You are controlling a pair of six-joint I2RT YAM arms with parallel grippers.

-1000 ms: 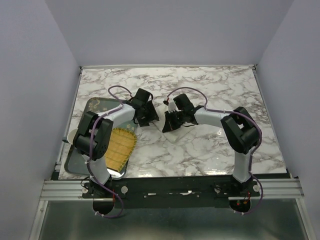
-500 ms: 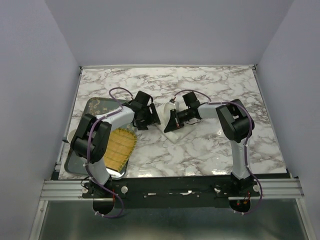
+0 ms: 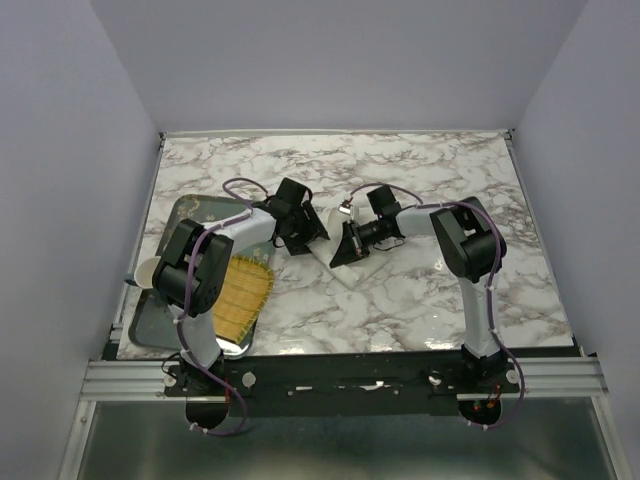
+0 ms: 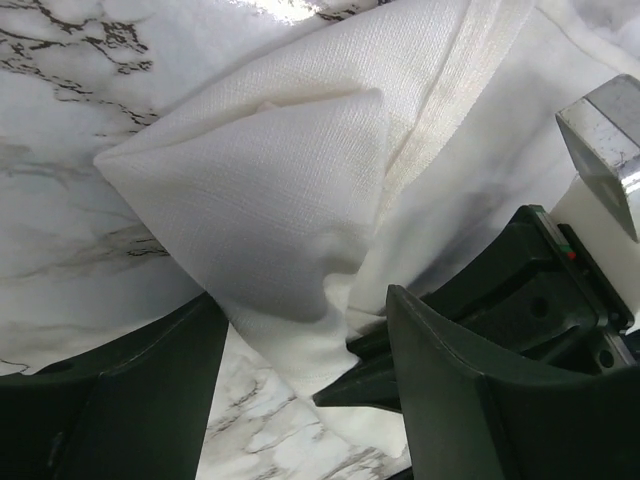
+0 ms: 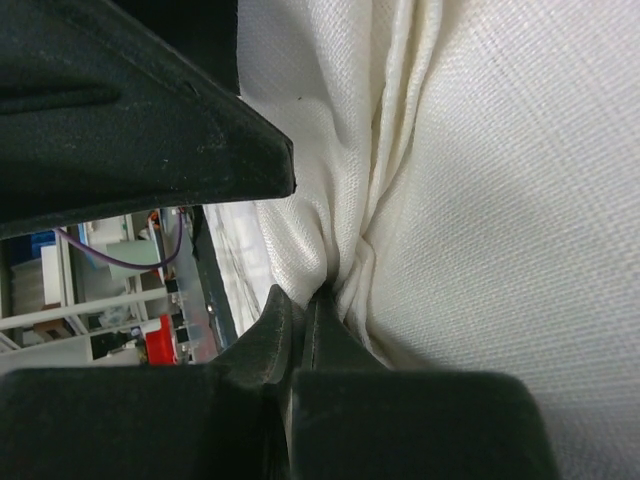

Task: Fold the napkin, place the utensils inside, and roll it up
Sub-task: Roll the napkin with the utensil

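Softly creased, the cream-white woven napkin (image 4: 290, 200) bunches into a folded, hemmed point.

Left tool (image 4: 298, 305) jaws apart, right tool (image 5: 300, 300) pinched closed, arms angled inward

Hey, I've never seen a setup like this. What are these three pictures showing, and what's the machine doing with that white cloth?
These are two robot arms bolted at the near edge of a marble-patterned table. The wide picture looks down from above and behind them; the two close-ups come from a camera on each wrist. In the middle lies a cream-white cloth napkin. The right gripper is pinched shut on a fold of it. The left gripper is open, its jaws either side of a folded corner. On the left, a grey metal tray holds a yellow woven mat. No cutlery shows.
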